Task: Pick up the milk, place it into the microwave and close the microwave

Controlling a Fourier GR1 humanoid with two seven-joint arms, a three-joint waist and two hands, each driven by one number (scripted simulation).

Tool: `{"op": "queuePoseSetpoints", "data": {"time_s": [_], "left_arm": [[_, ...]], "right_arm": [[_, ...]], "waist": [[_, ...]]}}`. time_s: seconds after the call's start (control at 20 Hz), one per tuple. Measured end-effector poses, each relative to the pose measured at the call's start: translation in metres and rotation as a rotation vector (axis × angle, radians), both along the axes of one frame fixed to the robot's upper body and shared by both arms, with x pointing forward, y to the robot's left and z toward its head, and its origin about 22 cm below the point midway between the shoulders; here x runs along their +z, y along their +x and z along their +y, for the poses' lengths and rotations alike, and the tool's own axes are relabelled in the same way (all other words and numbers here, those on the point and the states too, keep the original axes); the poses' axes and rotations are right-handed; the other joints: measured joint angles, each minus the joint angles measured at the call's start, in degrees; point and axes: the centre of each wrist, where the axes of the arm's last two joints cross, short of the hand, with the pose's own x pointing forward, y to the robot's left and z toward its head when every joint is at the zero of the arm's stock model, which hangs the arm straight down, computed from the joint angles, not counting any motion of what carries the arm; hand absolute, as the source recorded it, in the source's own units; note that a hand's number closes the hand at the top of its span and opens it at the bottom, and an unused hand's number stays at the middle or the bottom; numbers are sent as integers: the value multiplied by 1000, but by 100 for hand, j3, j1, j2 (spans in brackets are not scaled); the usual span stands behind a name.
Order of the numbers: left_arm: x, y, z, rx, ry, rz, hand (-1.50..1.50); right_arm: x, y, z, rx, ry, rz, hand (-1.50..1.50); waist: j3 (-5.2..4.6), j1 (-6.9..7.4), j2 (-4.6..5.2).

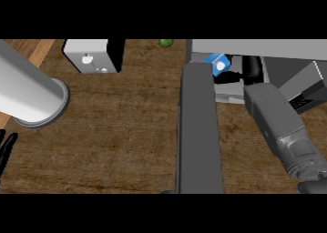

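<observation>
While the microwave [260, 48] stands with its door [201, 132] swung wide across the counter [119, 136], the robot's right hand [252, 68] curls round the blue milk carton [218, 63] at the oven's mouth; the left hand [1, 152] rests open at the edge. A carton left at the threshold could likely block the door from closing.

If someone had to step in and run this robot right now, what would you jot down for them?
Right hand: reached into the microwave, fingers curled round the blue milk carton.
Left hand: open, resting at the view's left edge, holding nothing.
Microwave door: swung wide open, sticking out over the counter.
Done: milk picked up and brought to the microwave's mouth.
Left: let go of the milk inside, pull the right arm out, close the door.
Whether the carton already stands on the microwave floor cannot be told.
</observation>
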Motion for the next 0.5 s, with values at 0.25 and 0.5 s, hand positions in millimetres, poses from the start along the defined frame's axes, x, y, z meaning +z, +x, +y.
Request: {"op": "queuePoseSetpoints", "data": {"time_s": [0.25,0.5], "left_arm": [[-1,8,-1,-18,0,-13,-150],[1,12,-4,-31,23,-15,-150]], "right_arm": [[13,8,-2,-65,-40,-3,150],[24,13,-8,-202,-20,-6,150]], "waist": [[0,120,67],[3,247,130]]}}
